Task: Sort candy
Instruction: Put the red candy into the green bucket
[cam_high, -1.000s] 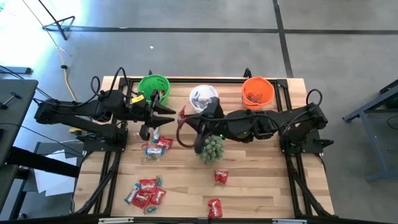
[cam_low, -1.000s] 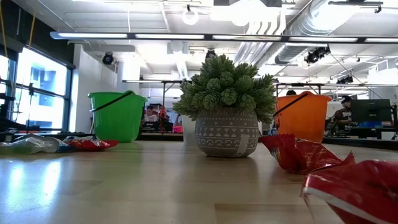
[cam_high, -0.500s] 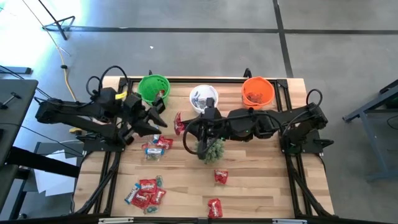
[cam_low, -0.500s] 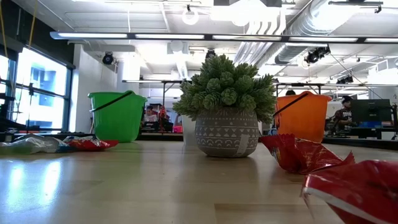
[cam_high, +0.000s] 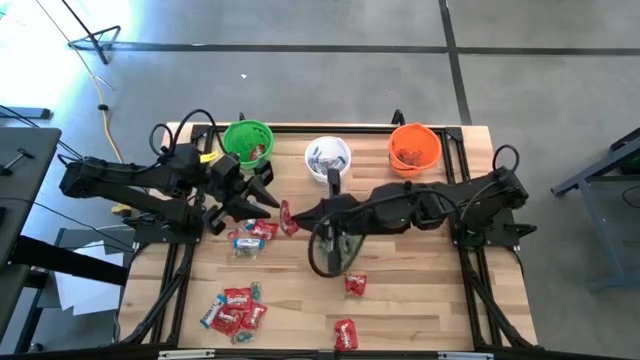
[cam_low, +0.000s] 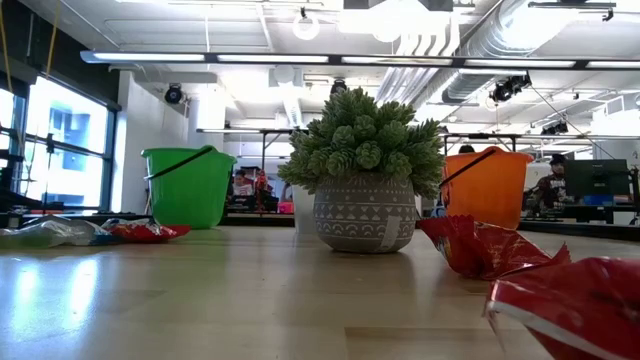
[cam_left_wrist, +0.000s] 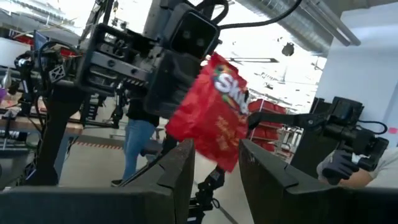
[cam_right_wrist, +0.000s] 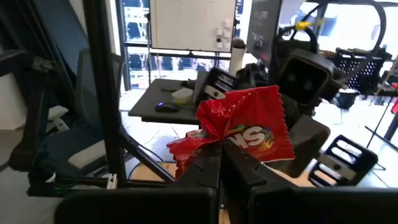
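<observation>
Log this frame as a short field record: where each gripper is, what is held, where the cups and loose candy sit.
held item: one red candy packet, above the table between the two arms
right gripper: shut on the red candy packet's lower edge
left gripper: open, fingers pointed at the same packet
green cup: back left
white cup: back middle
orange cup: back right
plant: mid-table, under the right arm
loose candy: cluster front left; small mixed pile below the left gripper; two red ones front centre
</observation>
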